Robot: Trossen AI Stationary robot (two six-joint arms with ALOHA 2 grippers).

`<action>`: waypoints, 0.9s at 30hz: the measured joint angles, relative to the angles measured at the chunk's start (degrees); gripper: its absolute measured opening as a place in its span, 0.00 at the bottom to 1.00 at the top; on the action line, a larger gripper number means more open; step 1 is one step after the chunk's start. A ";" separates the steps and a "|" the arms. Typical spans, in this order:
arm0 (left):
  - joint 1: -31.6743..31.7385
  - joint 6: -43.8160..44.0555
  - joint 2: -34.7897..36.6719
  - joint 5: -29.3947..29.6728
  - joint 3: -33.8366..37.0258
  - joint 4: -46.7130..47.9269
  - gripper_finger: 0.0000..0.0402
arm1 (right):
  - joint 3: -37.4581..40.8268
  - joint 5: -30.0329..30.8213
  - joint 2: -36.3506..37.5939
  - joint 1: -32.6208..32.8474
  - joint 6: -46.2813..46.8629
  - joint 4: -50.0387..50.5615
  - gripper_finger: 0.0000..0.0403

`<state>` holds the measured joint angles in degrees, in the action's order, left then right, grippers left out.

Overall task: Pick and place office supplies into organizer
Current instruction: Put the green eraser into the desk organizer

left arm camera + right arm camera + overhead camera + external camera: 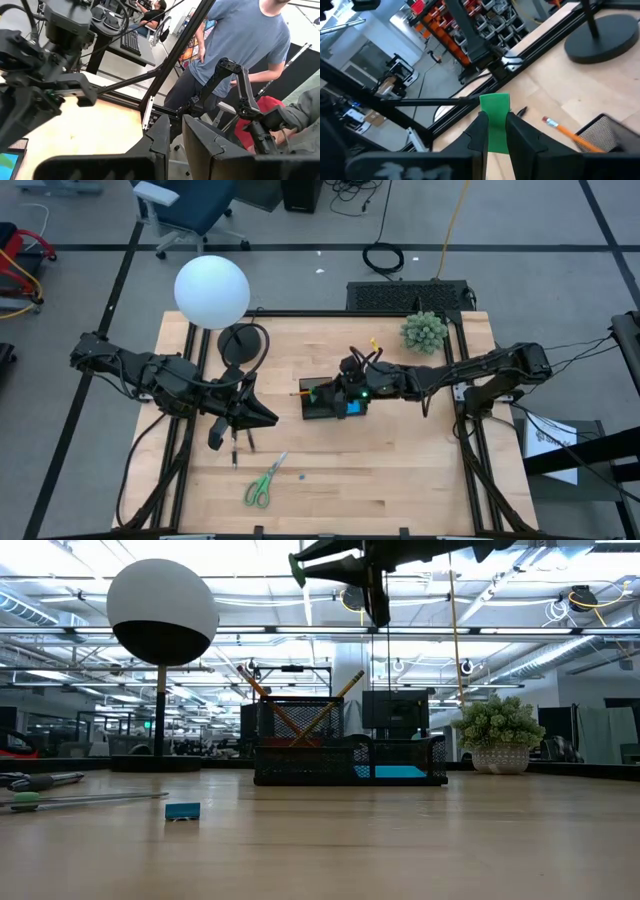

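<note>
- My right gripper (496, 131) hangs over the organizer (335, 402), fingers pinching a small green eraser (496, 120) — clear in the right wrist view, the green piece wedged between the two dark tips.
- In the low view that gripper (375, 595) sits high above the organizer (350, 762), well clear of its rim.
- My left gripper (268, 416) points toward the organizer from the table's left side; fingers (160, 145) nearly pressed together, only a thin slit between them, nothing in it that I can see.
- Organizer sits mid-table. Two pencils (300, 715) lean crossed in its taller back section; a blue pad (395, 772) lies in the low front tray.
- Scissors (264, 483) lie on the table near the front edge, green handles toward me, well apart from the organizer.
- Two pens (240, 446) lie just below the left gripper, beside a dark part of that arm.
- A tiny blue piece (301, 476) rests just beside the scissor blades; in the low view it is the small teal block (182, 811) up front.
- In the way, or near it — lamp base (238, 344) with its white globe (211, 291) behind the left gripper, plant ball (424, 332) at the back right, close behind the right arm.
- A person (240, 40) in a blue shirt stands beyond the table's edge, seen in the left wrist view.
</note>
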<state>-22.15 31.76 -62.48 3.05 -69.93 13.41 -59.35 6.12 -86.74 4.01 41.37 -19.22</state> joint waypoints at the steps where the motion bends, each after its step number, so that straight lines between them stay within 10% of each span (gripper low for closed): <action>1: 0.02 0.01 0.00 0.00 0.00 0.00 0.12 | 0.00 -0.02 0.00 -0.37 -0.12 -0.02 0.11; 27: 0.02 -0.01 0.00 0.00 0.00 0.00 0.12 | 1.55 -0.39 -0.09 -2.84 -11.05 12.65 0.11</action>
<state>-22.13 31.75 -62.48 3.05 -69.93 13.41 -57.80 5.73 -86.83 1.16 30.32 -6.57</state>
